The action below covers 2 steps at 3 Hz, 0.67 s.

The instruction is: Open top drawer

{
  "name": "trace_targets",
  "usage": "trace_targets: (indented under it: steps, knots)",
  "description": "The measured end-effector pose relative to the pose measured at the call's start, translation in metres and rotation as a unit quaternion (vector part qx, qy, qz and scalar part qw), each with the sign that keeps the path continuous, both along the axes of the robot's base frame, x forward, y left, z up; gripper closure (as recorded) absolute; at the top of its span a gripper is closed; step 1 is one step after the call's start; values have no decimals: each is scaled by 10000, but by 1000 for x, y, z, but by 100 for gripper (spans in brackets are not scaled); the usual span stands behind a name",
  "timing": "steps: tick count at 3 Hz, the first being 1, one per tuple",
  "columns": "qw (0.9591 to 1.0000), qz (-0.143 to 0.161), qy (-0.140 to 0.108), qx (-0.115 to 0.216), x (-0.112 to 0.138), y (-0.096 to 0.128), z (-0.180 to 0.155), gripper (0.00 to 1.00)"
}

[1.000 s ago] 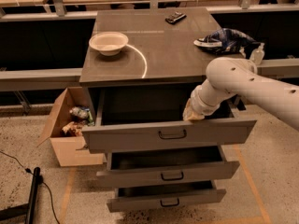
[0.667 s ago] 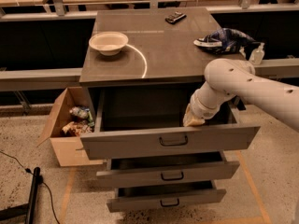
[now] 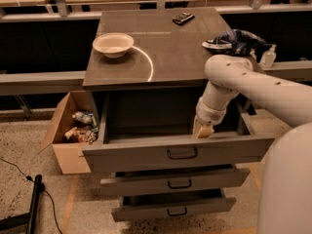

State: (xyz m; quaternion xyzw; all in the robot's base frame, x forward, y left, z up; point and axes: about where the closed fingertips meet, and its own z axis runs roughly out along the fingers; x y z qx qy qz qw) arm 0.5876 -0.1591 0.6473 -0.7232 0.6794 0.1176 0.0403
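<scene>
The top drawer [image 3: 136, 157] is a wide grey metal drawer with a small dark bail handle [image 3: 182, 153] at the centre of its front. It stands pulled far out from the grey cabinet [image 3: 146, 48], its inside dark. My gripper [image 3: 203, 131] hangs from the white arm, reaching down inside the drawer just behind the front panel, right of the handle. The two shallower drawers, the middle [image 3: 146, 183] and the bottom [image 3: 146, 211], stick out a little below it.
A white bowl [image 3: 113, 44], a dark phone [image 3: 183, 18] and a blue cloth bundle [image 3: 233, 39] lie on the cabinet top. An open cardboard box [image 3: 68, 150] with clutter stands on the floor at the left. A black cable and bar [image 3: 34, 204] lie at the lower left.
The top drawer has slid further out toward me, and my gripper has moved with its front panel. The arm has drawn back slightly.
</scene>
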Motion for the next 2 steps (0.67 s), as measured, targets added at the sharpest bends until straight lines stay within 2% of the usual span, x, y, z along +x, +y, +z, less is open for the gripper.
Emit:
trace_targets:
  steps: [1, 2]
  knots:
    - [9966, 5, 813, -164, -19, -4, -1, 100]
    - [9905, -70, 1330, -326, -35, -10, 6, 100]
